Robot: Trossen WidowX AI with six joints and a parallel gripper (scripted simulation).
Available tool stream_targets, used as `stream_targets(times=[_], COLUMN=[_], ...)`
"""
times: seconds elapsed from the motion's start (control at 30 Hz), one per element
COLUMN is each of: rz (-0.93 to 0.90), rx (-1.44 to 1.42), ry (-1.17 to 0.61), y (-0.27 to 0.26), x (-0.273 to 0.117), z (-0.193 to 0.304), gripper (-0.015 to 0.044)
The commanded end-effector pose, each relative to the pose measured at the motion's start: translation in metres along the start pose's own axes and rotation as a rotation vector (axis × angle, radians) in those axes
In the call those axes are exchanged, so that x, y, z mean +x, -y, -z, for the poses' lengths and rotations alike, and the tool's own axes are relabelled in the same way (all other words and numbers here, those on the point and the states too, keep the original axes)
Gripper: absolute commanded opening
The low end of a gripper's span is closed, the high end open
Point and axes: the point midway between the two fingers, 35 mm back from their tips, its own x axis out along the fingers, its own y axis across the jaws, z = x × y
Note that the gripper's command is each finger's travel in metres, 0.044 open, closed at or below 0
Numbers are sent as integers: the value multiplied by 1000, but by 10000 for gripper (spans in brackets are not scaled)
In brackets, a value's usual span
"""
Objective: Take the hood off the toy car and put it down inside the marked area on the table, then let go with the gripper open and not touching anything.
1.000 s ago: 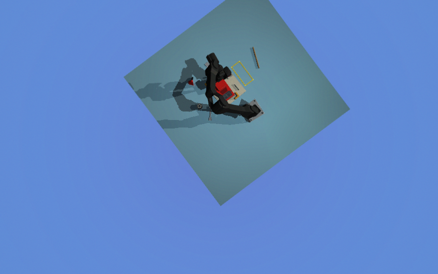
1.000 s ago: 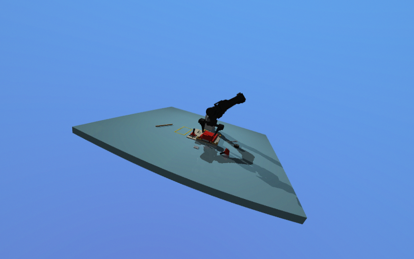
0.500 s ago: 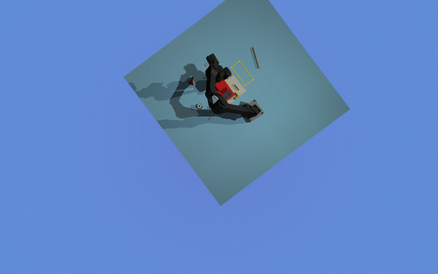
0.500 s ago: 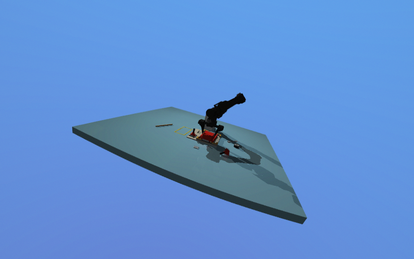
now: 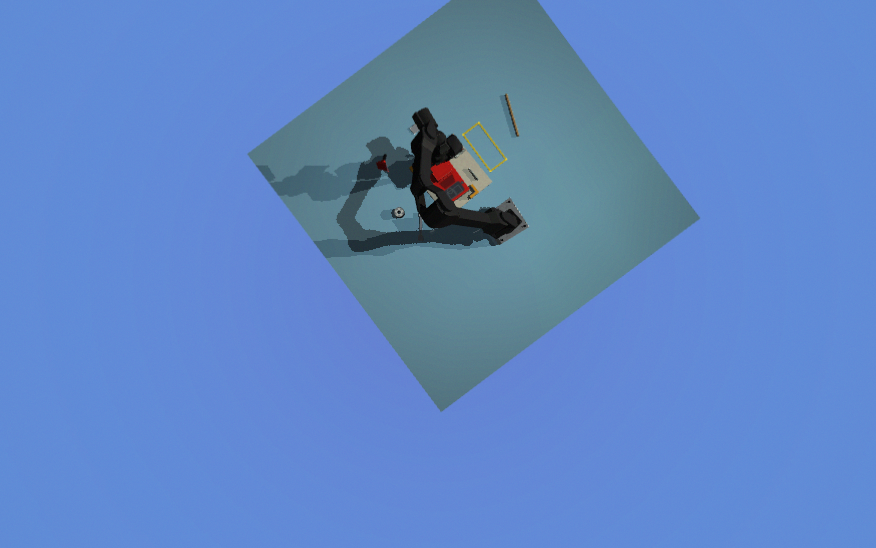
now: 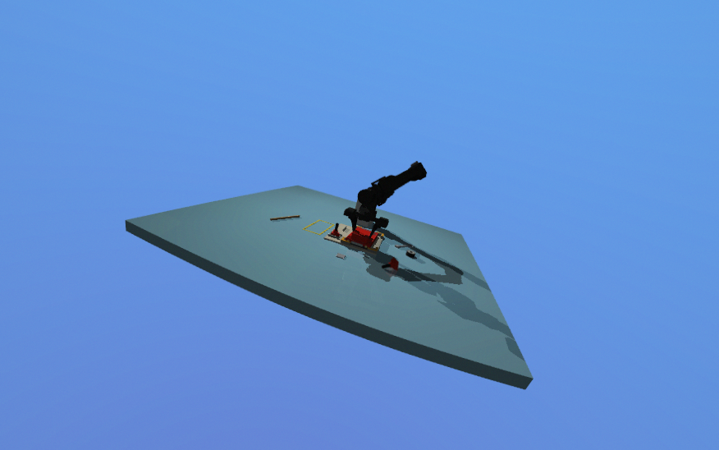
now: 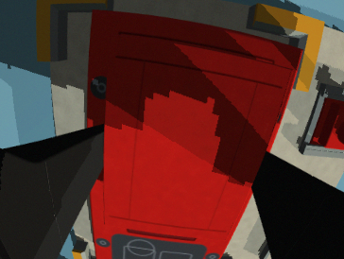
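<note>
The toy car's red hood (image 5: 444, 170) (image 6: 362, 237) (image 7: 175, 142) lies on top of the beige car body (image 5: 479, 179) (image 7: 71, 111). My gripper (image 6: 364, 232) (image 7: 182, 145) points down over it, one finger against each long side. The fingers stand wide, and in the wrist view their inner faces meet the hood's edges, so the gripper looks shut on the hood. The hood shows no clear lift off the body. The top view has the fingertips hidden under the arm. The marked area, a yellow outline (image 5: 506, 158) (image 6: 303, 229), lies on the table beside the car.
Orange corner brackets (image 7: 312, 52) flank the hood. A red and black upright part (image 6: 335, 230) stands on the car's beige base. Around it lie a wheel (image 5: 398, 210) (image 6: 410, 254), a red piece (image 5: 382, 164) (image 6: 392, 264), a small grey piece (image 6: 340, 255) and a brown rod (image 5: 512, 116) (image 6: 284, 217).
</note>
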Motion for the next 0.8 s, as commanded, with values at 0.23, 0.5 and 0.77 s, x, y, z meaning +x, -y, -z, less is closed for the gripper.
stream_targets(times=[0.23,0.5,0.77], rz=[1,1,1], rx=[-1,-1,-1], ry=[0,0,0], y=[0,0,0], x=[-3,-8,-13], z=[0,0,0], gripper=[91,0,0])
